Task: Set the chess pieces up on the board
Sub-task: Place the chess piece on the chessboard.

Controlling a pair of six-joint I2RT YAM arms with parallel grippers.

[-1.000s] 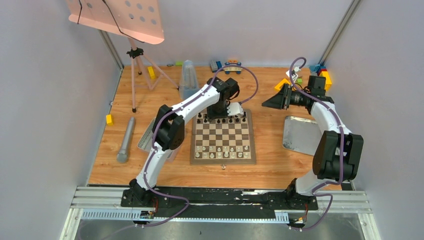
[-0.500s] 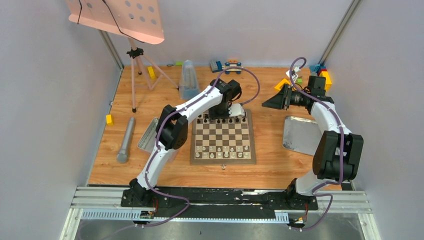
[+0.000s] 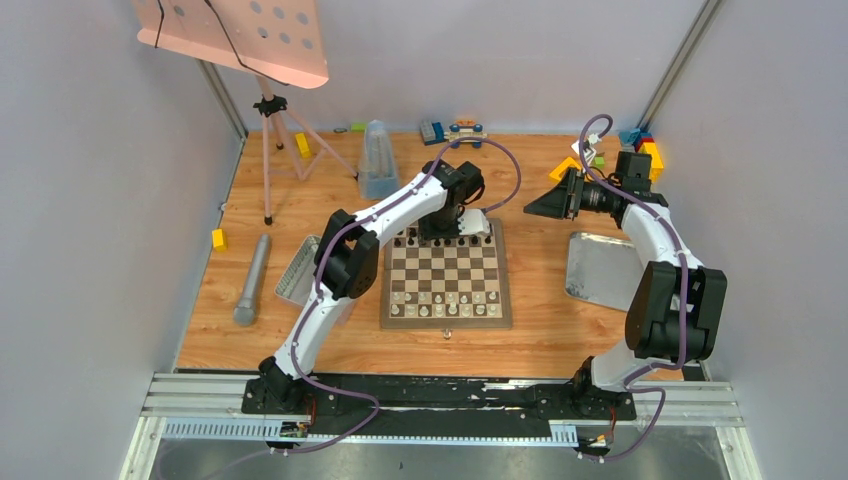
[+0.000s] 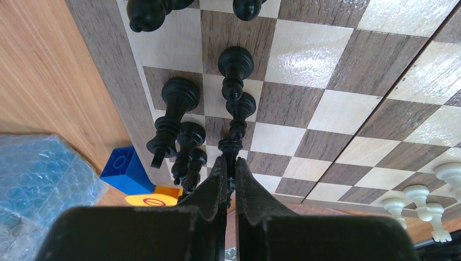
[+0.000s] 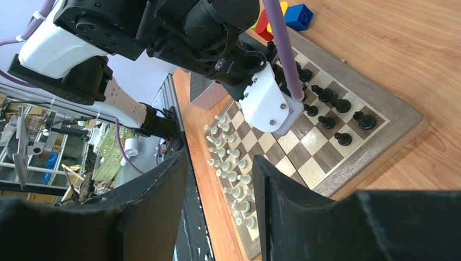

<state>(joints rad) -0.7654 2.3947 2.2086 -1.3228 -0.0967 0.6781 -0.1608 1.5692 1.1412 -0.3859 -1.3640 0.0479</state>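
This is a robotics lab, arranged as a test cell. A cabled left arm (image 3: pixel 345 262) and right arm (image 3: pixel 662 262) are bolted to an aluminium rail (image 3: pixel 450 405) at the edge of a wood-grain counter (image 3: pixel 560 335), boxed in by plain grey panels (image 3: pixel 90 200). Mismatched props share it: a chess board (image 3: pixel 445 270), music stand (image 3: pixel 235 35), microphone (image 3: pixel 252 280) and toy blocks (image 3: pixel 652 152). The right wrist view catches cluttered storage racks (image 5: pixel 38 147) beyond.

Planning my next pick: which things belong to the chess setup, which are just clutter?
Job: square brown-and-cream wooden chessboard; tiny black chess pieces; tiny cream chess pieces.
Lying about: grey metal rectangular tray; grey microphone; pink music stand; blue toy block.
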